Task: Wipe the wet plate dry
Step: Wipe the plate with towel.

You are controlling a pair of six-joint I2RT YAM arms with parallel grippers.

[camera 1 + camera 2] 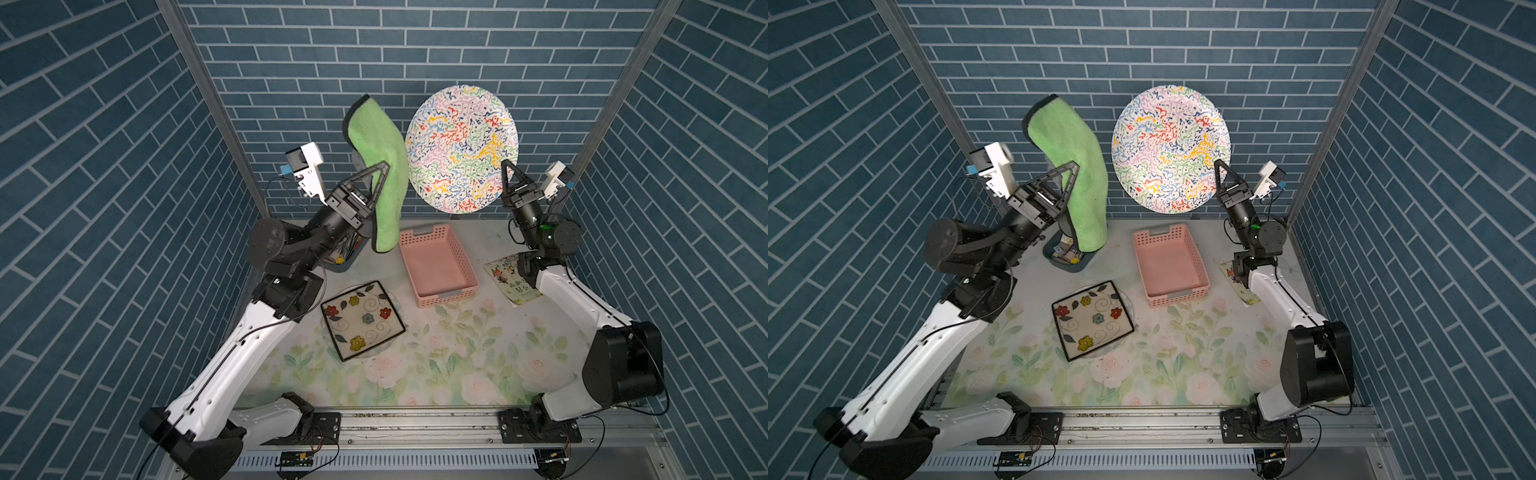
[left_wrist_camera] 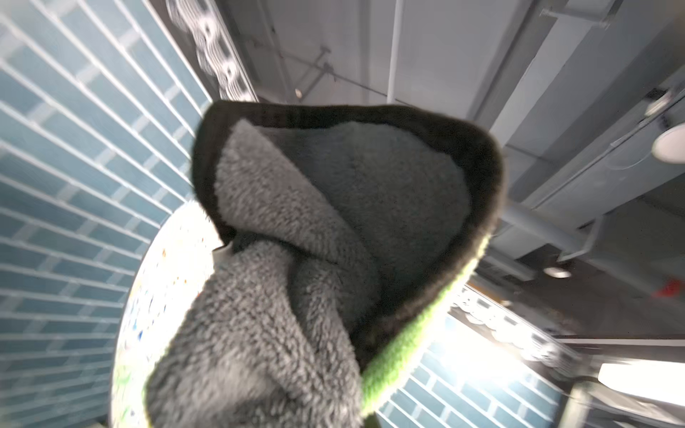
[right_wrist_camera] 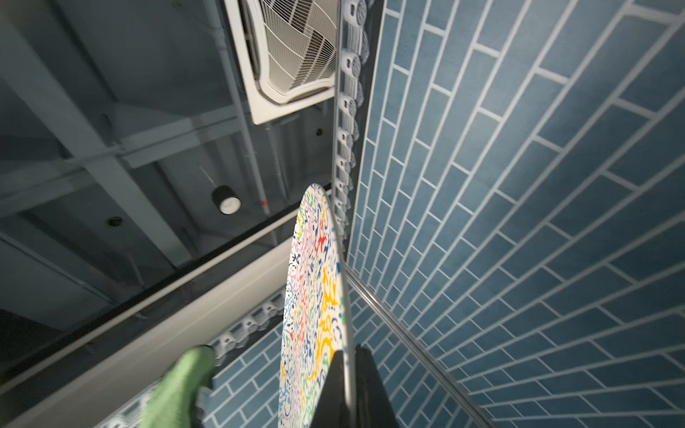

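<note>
High above the table (image 1: pixel 457 374), the left gripper (image 1: pixel 382 167) is clamped on the green cloth (image 1: pixel 372 133). The right gripper (image 1: pixel 506 166) pinches the plate (image 1: pixel 459 145) by its right-hand rim and holds it upright. The cloth hangs just beside the plate, on the left arm's side. I'd say it must sweep sideways onto the patterned face.

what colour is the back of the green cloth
The cloth is grey there, edged black; left wrist view shows it best.

Upright squiggle-patterned plate (image 1: pixel 461 145) beside green cloth (image 1: pixel 380 137)
</note>
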